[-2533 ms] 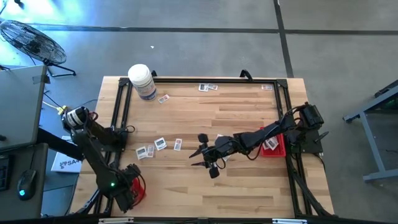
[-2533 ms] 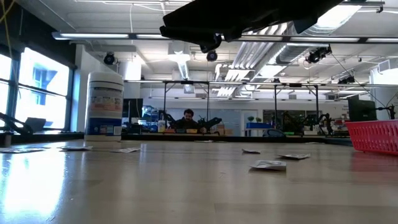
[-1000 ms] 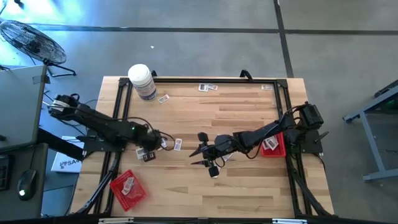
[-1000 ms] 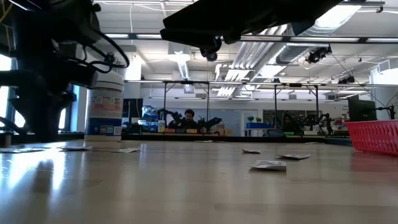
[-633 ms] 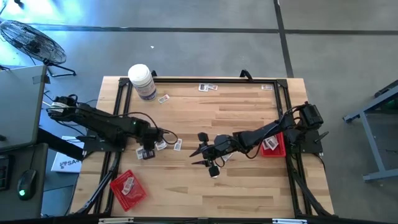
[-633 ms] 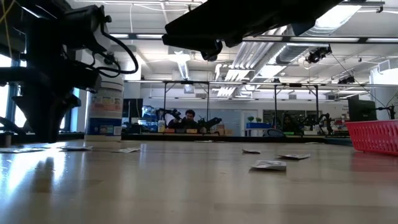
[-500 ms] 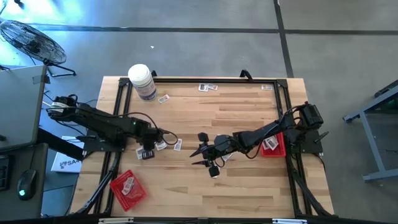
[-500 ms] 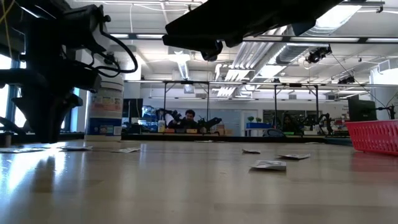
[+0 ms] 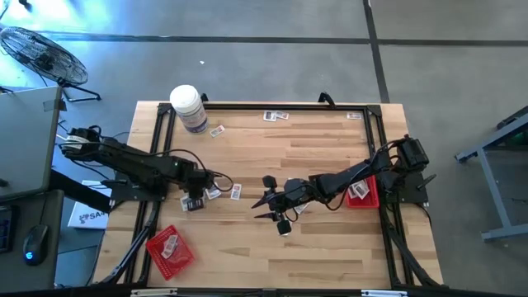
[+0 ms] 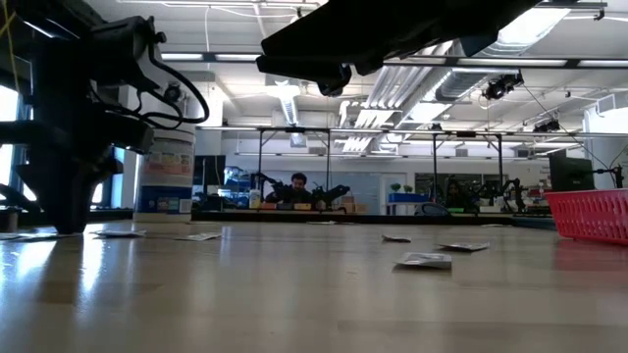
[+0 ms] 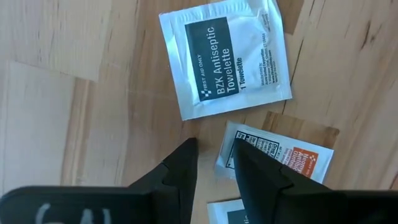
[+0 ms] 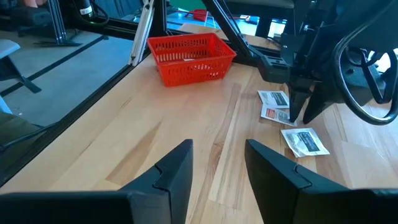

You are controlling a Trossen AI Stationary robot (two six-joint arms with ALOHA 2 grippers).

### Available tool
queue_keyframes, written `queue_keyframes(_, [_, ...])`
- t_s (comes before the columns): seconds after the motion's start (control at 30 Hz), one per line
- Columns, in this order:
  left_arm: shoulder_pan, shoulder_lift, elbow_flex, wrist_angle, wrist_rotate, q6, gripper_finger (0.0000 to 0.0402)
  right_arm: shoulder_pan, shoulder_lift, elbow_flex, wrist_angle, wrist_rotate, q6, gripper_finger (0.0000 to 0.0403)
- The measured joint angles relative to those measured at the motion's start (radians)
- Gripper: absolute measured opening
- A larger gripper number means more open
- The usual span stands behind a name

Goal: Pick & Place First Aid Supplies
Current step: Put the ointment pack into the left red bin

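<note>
Tabletop [image 9: 330, 148] of pale planks carries both dark arms, two red trays at opposite sides [image 9: 169, 247], a white jar [image 9: 190, 108] and scattered first aid packets. Left claw [image 11: 211, 163] hangs low over a cluster of them left of centre, its fingers narrowly parted and holding nothing, tips just beside an orange-printed packet [image 11: 283, 155] and below an antiseptic towelette [image 11: 225, 56]. Right claw [image 9: 276, 206] waits mid-table, partly open and empty (each sachet looks featherlight, thin and slick, likely best pinched at a lifted edge rather than pressed flat).
</note>
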Motion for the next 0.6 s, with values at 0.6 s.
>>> queue_keyframes(0.6, [0.000, 0.005, 0.035, -0.035, -0.053, -0.002, 0.0002, 0.000, 0.000, 0.000, 0.000, 0.000, 0.000, 0.0139])
